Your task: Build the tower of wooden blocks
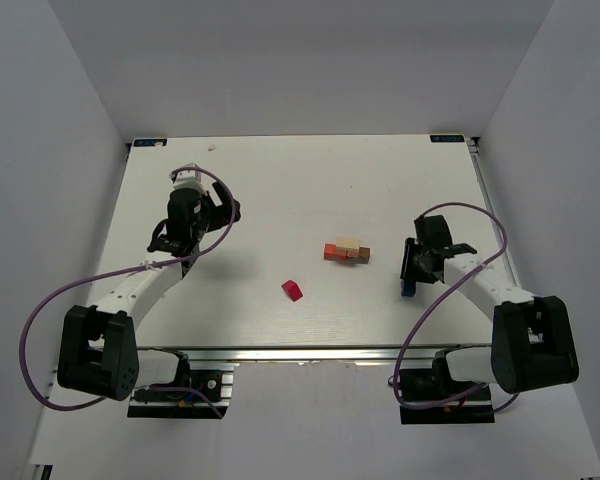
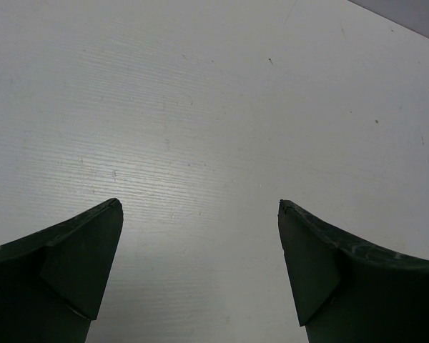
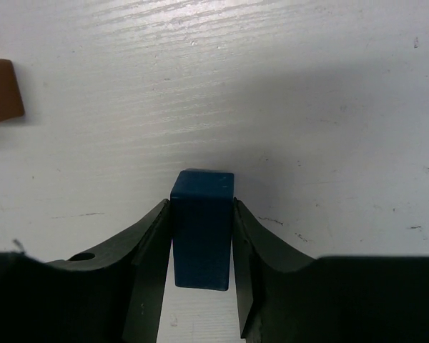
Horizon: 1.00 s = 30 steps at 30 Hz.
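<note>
Right hand [image 3: 200, 206] snug around blue block [image 3: 202, 221]

A white, faintly grained table [image 1: 280, 180] stood boxed in by plain grey walls [image 1: 300, 60] under soft, even light.

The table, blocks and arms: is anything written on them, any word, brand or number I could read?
No text can be read anywhere.
Blue block in the right gripper: plain painted faces, nothing written.
Left gripper: bare and dark, no marking.
Corner tags at the far edge: too small to read.
</note>
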### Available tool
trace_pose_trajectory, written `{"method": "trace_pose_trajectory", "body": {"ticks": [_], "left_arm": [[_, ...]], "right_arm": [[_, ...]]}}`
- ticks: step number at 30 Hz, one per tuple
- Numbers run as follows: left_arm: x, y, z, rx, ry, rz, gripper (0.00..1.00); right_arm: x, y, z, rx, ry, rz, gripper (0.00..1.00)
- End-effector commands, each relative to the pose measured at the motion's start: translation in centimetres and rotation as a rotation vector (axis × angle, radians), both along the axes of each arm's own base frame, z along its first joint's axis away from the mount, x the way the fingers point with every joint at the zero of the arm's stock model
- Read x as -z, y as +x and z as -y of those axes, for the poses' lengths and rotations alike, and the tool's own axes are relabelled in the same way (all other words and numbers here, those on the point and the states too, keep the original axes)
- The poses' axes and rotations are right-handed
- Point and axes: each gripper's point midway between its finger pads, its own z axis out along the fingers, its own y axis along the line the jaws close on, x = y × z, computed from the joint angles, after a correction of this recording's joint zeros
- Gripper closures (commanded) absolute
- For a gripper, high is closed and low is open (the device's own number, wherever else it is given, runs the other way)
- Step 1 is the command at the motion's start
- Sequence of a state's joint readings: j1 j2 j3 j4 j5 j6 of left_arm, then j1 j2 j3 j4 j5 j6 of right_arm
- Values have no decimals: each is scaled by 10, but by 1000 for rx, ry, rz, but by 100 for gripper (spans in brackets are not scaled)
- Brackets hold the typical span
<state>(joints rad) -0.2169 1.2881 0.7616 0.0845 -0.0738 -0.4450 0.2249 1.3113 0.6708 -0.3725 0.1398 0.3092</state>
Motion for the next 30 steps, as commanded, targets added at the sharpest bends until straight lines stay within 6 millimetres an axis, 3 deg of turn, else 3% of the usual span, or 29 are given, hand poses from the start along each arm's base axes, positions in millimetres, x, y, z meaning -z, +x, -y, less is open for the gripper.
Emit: {"method": "trace_pose_trajectory", "body": {"ticks": [1,4,8,9,12,15,16,18,20,21,22,23,24,25,27,29,30], "left_arm": [[-13,1,-2,0,-10,42,2],[-14,1,-1,5,-13,44,2],[-15,0,0,13,-13,49,2],[-15,0,0,17,-10,51,2],[-17,0,-1,17,-4,55,2],[-18,0,-1,20,4,59,2],[-19,0,-2,19,5,61,2],[-19,0,-2,20,9,63,2],[-18,0,-2,20,13,62,2],[-18,0,-3,18,12,63,2],[-17,0,-3,19,14,64,2],[-16,0,-2,20,13,60,2],[-15,1,-3,18,17,55,2],[-15,1,-3,16,15,56,2],[-13,1,-4,13,18,52,2],[-14,1,-4,11,17,53,2],[-12,2,-4,11,18,49,2]], "right_arm": [[-18,9,-7,-51,21,74,76],[-41,25,-20,-171,43,158,80],[-96,57,-43,-335,78,331,81],[-119,68,-52,-391,93,398,81],[-165,79,-85,-653,114,531,82],[-186,82,-106,-854,68,595,82],[-206,87,-113,-910,39,643,82],[-204,83,-128,-1078,-52,637,82],[-219,80,-146,-1239,-149,682,82],[-205,75,-150,-1302,-157,623,81],[-214,77,-156,-1347,-181,641,80],[-204,77,-164,-1432,-212,615,82],[-194,70,-163,-1472,-210,552,82],[-204,73,-166,-1490,-220,565,83],[-192,73,-168,-1540,-208,493,84],[-197,81,-173,-1546,-206,478,84],[-192,73,-171,-1567,-182,423,84]]}}
